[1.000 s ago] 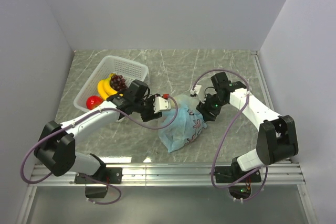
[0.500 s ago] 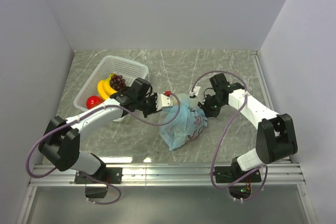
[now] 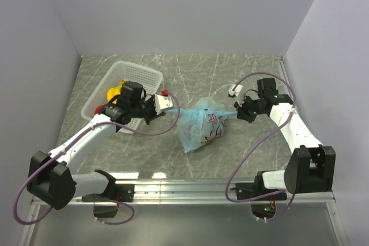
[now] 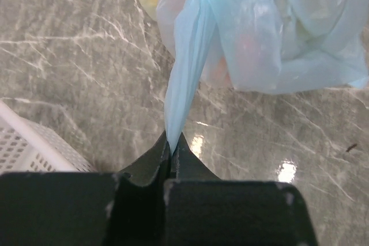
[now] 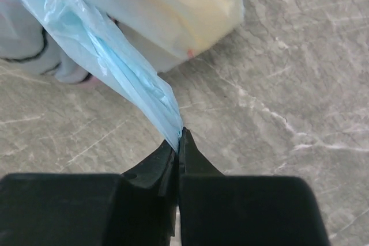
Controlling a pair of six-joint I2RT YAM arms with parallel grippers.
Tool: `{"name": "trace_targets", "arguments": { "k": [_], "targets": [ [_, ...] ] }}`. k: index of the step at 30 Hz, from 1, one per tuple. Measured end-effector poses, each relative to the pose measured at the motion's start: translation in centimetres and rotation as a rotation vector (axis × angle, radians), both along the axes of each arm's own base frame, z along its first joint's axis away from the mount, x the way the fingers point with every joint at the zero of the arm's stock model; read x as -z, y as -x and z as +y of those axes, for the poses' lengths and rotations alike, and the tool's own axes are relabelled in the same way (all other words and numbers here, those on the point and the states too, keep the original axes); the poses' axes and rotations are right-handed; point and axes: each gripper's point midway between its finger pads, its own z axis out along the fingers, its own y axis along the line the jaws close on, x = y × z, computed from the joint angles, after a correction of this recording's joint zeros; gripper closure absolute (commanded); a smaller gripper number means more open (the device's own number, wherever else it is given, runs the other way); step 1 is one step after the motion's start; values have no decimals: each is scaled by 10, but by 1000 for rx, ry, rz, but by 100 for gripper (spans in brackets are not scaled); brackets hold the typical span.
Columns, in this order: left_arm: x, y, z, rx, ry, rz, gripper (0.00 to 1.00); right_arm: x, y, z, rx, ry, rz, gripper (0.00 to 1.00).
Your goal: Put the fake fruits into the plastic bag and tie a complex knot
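A grey marbled tabletop (image 3: 196,73) with pale veins spreads beneath the left gripper (image 3: 165,102) and the right gripper (image 3: 238,111). Plain pale walls enclose it: the back wall (image 3: 184,10) beyond both, a side wall (image 3: 34,56) outward of the left, another (image 3: 340,38) outward of the right. Behind them runs a ribbed metal rail (image 3: 190,188), with bright glare (image 3: 161,175) just before it.

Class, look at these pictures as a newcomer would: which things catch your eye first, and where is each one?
The light-blue plastic bag lies mid-table, with fruit colours showing faintly through it. Its handles are stretched out sideways, one pinched in the left gripper and the other in the right gripper, both with jaws closed on the film. A white basket stands at the far left, with something yellow inside it.
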Motion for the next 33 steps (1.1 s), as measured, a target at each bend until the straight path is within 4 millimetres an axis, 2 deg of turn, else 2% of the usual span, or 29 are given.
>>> {"name": "trace_targets", "arguments": {
  "k": [3,7,11,15,18,23,24,26,28,33],
  "targets": [
    [4,4,5,9,12,11,100,3,2,-9,18,-36,6,100],
    [24,15,6,37,12,53,100,17,11,-20,42,-74,48,100],
    [36,18,6,45,3,84,100,37,29,-23,55,-84,128,100],
    [48,18,8,50,-18,117,100,40,36,-23,63,-93,157,100],
    [40,11,6,48,-18,114,100,27,36,-22,79,-102,181,100],
    [-12,-38,-5,16,17,26,100,-27,-9,-33,103,-74,42,100],
    [-18,-45,-6,12,25,4,100,-35,-15,-35,106,-69,16,100],
    [-18,-46,-7,12,27,-3,100,-39,-20,-36,105,-62,-4,100],
    [-7,-42,-6,14,23,16,100,-32,-15,-36,104,-61,15,100],
    [28,-30,-3,10,1,113,99,10,10,-30,101,-78,163,100]
  ]
}}
